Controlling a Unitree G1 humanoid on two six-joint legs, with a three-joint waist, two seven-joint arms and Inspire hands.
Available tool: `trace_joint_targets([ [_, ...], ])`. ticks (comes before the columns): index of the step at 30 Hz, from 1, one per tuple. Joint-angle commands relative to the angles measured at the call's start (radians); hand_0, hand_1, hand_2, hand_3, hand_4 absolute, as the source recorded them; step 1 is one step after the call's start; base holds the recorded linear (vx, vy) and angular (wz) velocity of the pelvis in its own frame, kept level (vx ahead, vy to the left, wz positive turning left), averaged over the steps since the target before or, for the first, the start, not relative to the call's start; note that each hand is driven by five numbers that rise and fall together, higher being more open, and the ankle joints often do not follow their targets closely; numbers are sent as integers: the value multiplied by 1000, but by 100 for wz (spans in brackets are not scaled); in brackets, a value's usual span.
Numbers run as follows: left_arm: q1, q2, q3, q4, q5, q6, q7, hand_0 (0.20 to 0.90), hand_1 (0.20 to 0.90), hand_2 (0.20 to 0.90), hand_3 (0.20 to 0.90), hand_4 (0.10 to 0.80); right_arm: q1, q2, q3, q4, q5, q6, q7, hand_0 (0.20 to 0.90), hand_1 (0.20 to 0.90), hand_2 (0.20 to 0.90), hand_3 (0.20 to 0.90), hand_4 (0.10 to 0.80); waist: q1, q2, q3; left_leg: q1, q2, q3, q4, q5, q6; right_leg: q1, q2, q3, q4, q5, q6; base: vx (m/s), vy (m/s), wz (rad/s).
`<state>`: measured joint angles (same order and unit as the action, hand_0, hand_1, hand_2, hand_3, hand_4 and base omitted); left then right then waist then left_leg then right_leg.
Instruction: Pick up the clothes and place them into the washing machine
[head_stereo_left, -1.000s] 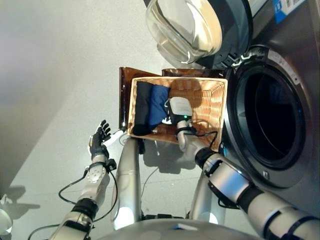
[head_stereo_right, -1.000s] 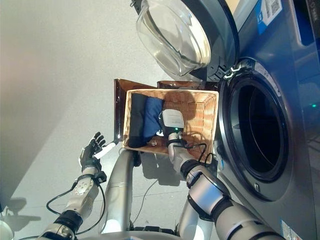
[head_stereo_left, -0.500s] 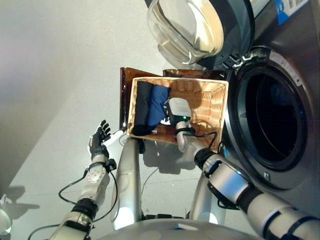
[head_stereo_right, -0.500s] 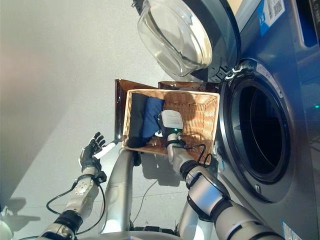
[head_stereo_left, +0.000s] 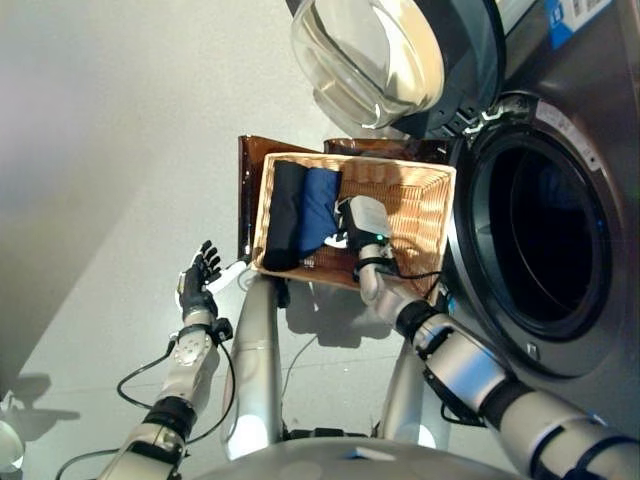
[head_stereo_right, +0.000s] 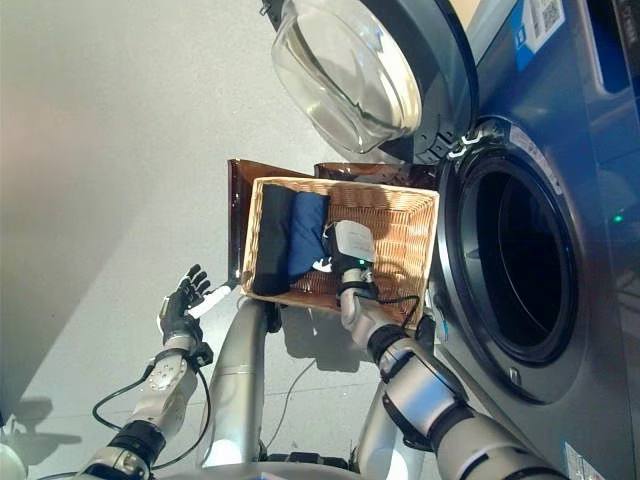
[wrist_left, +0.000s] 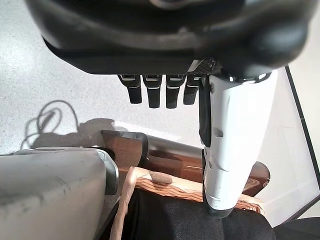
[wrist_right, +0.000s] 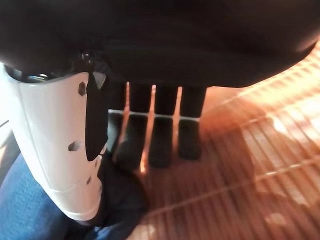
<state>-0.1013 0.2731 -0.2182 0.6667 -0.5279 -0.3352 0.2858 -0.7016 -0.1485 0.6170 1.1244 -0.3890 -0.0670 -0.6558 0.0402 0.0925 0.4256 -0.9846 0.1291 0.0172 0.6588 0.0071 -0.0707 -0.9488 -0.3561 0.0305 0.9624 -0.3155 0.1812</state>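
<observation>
The right hand, fingers curled and holding nothing, has slid slightly rightward inside the wicker basket, beside the folded clothes at frame centre. No grasp yet. The left hand hangs open, lower left. The washing machine gapes right.

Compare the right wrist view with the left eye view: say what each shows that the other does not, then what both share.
Only the right wrist view shows the right hand from close up, its fingers curled over the woven floor of the basket, its white-covered thumb beside blue cloth.

Only the left eye view shows the washing machine with its door swung open, the dark garment beside the blue one, and the left hand open outside the basket.

Both show the basket, the blue cloth and the right hand.
</observation>
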Motion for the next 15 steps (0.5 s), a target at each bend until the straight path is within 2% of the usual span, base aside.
trace_joint_targets([
  [1, 40, 66, 22, -44, 11, -75, 32, 900, 900, 900, 900, 800, 6, -53, -64, -108, 49, -62, -63, 200, 200, 200, 200, 300, -7, -4, -23, 61, 51, -30, 79, -143, -55, 33, -31, 58, -225, 247, 0, 0, 0, 0],
  [2, 40, 65, 27, -36, 12, -73, 31, 900, 900, 900, 900, 800, 18, -64, -75, -120, 57, -65, -64, 200, 200, 200, 200, 300, -10, -5, -24, 61, 52, -29, 81, -143, -54, 32, -31, 57, -224, 247, 0, -82, 5, -2],
  [3, 38, 65, 28, -37, 12, -73, 31, 900, 900, 900, 900, 800, 16, -65, -75, -121, 57, -65, -64, 200, 200, 200, 200, 300, -11, -5, -23, 53, 49, -24, 59, -102, -46, 27, -32, 55, -251, 287, -6, -84, 10, -3],
  [4, 42, 66, 34, -33, 12, -75, 32, 900, 900, 900, 900, 800, 28, -80, -89, -137, 68, -71, -64, 200, 200, 200, 200, 300, -14, -7, -25, 53, 50, -25, 61, -103, -45, 26, -32, 56, -251, 288, -5, 9, -8, -4],
  [5, 45, 64, 40, -32, 12, -77, 32, 900, 900, 900, 900, 800, 57, -101, -109, -159, 80, -82, -69, 200, 200, 200, 200, 300, -20, -9, -27, 60, 56, -30, 85, -145, -54, 32, -32, 59, -226, 248, 2, 101, -25, -5],
  [6, 46, 62, 43, -30, 12, -76, 32, 900, 900, 900, 900, 800, 69, -112, -117, -169, 82, -84, -70, 200, 200, 200, 200, 300, -24, -11, -29, 60, 57, -30, 84, -145, -55, 32, -32, 58, -228, 248, 2, 7, -7, -5],
  [7, 44, 62, 43, -31, 12, -77, 32, 900, 900, 900, 900, 800, 67, -113, -118, -170, 82, -84, -71, 200, 200, 200, 200, 300, -25, -11, -28, 52, 53, -25, 62, -105, -46, 27, -33, 55, -254, 288, -4, -87, 6, -5],
  [12, 58, 58, 68, -28, 16, -82, 30, 900, 900, 900, 900, 800, 134, -163, -160, -192, 79, -90, -75, 200, 200, 200, 200, 300, -36, -20, -32, 54, 56, -26, 57, -104, -46, 31, -33, 50, -258, 287, -2, 0, -9, -2],
  [13, 61, 58, 69, -31, 16, -83, 29, 900, 900, 900, 900, 800, 143, -167, -163, -194, 78, -90, -73, 200, 200, 200, 200, 300, -35, -20, -33, 61, 61, -32, 80, -145, -56, 36, -32, 52, -230, 247, 4, 0, 0, 0],
  [14, 60, 58, 70, -31, 15, -83, 29, 900, 900, 900, 900, 800, 141, -168, -163, -195, 78, -90, -73, 200, 200, 200, 200, 300, -36, -21, -32, 53, 57, -27, 59, -106, -47, 30, -33, 49, -256, 287, -2, 0, 0, 0],
  [15, 64, 59, 72, -36, 16, -83, 28, 900, 900, 900, 900, 800, 148, -173, -165, -192, 75, -87, -71, 200, 200, 200, 200, 300, -37, -22, -33, 53, 59, -26, 60, -106, -47, 31, -33, 49, -255, 286, -3, -95, 6, -2],
])
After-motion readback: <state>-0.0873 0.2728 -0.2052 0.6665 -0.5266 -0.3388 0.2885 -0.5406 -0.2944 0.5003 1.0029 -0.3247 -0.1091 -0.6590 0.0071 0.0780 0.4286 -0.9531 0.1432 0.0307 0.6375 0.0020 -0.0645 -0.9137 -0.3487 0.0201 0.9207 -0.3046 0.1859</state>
